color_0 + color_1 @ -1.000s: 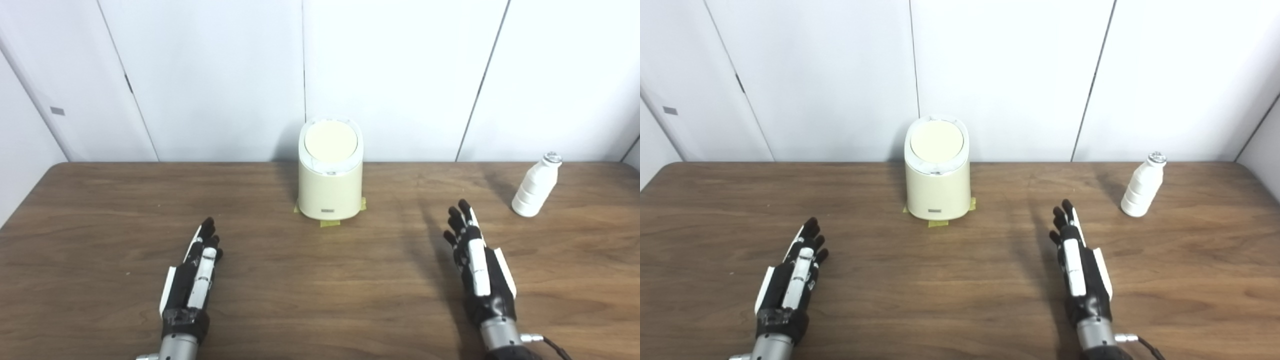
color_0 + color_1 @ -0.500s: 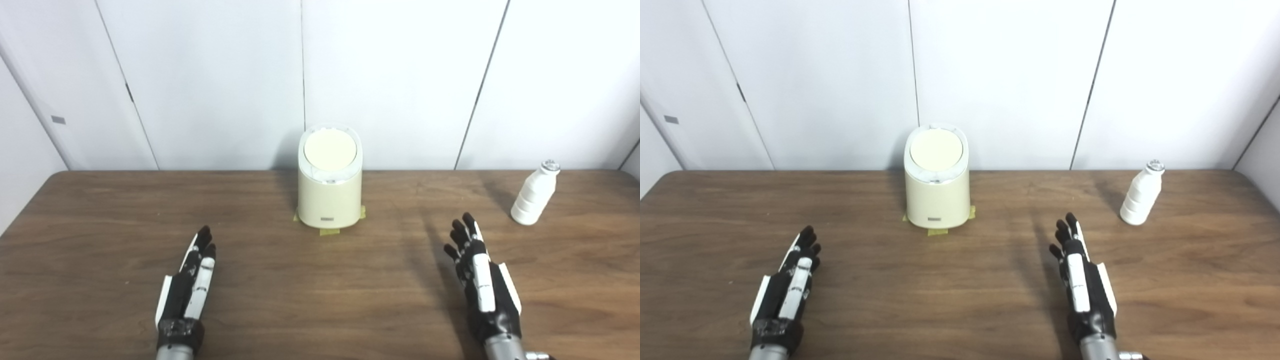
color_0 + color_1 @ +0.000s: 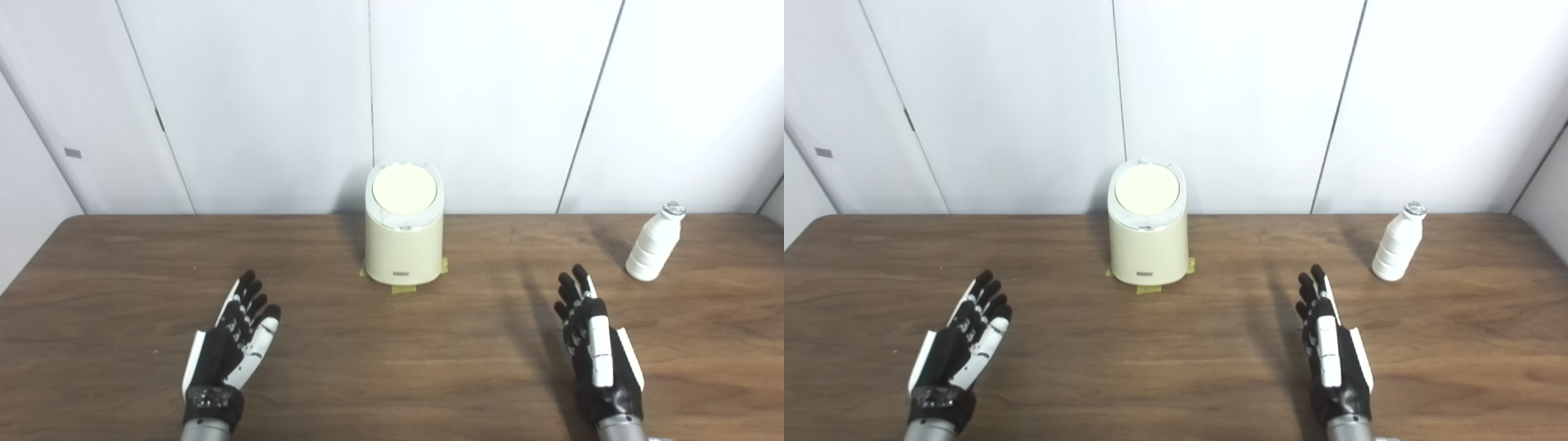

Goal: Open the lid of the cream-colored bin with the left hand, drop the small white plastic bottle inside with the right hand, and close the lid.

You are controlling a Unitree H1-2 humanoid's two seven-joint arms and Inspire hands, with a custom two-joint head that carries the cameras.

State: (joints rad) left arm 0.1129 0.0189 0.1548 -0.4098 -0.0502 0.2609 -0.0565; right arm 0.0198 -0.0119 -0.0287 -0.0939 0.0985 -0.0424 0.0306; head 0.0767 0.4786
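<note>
Lid (image 3: 404, 188) closed on cream-colored bin (image 3: 403, 248); white plastic bottle (image 3: 654, 242) right of bin, untouched; left hand (image 3: 234, 340), right hand (image 3: 594, 346) empty, fingers spread; all steps remain.

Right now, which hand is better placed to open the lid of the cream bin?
Left. The left hand is open on the bin side, with bare table between them and the lid shut. The right hand lies nearer the bottle.
</note>
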